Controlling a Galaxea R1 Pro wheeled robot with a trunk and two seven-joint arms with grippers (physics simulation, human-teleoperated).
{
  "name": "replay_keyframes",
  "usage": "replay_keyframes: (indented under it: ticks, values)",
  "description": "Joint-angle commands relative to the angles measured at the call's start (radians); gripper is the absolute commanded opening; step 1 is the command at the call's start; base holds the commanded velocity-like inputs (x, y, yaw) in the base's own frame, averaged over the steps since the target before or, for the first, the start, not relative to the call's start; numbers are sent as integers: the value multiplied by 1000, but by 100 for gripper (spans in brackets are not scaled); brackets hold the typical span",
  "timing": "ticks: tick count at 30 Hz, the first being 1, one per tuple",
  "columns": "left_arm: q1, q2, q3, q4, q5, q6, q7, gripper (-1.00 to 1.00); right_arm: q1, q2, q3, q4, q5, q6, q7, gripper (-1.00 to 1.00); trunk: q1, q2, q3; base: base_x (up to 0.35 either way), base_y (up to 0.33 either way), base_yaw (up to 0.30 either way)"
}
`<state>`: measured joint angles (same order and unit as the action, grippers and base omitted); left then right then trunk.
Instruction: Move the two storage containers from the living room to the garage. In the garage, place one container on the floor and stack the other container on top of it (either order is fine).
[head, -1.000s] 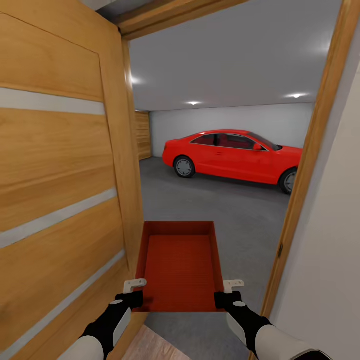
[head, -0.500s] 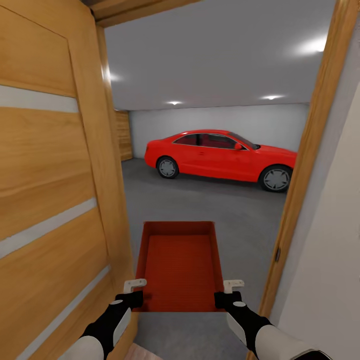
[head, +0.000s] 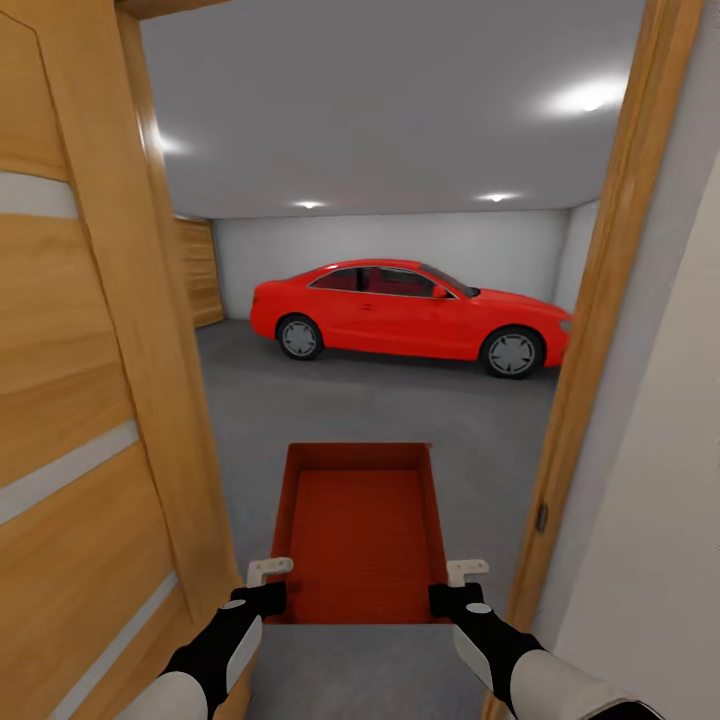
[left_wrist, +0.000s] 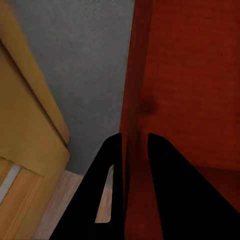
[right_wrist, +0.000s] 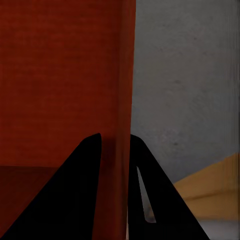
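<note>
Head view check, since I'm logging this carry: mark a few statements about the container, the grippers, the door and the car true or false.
1. Both grippers, left gripper and right gripper, clamp the storage container by its side walls. True.
2. The container rests on the floor. False: it is held up in the air.
3. The container holds boxes. False: it is empty.
4. A red car stands near the garage's far wall. True.
5. The wooden door stands open at the robot's left. True.
</note>
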<state>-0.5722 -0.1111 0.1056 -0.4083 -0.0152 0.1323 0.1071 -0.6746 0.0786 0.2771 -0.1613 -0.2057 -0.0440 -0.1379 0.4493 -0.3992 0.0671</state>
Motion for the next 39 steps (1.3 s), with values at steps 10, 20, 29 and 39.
replay_keyframes:
  ticks: [10,20,29,39]
  values:
    - [0,22,32,-18,-19,7,22,-100,0,0,-16,3,-16,-5,-5,-100,1,-1,0,196,121,-242]
    - [0,22,32,-18,-19,7,22,-100,0,0,-16,3,-16,-5,-5,-100,1,-1,0,225,169,-242]
    - [0,22,33,-18,-19,7,22,-100,0,0,-16,3,-16,-5,-5,-100,1,-1,0,233,183,-242]
    - [0,22,32,-18,-19,7,22,-100,0,0,-16,3,-16,-7,-5,-100,1,-1,0,185,64,-226]
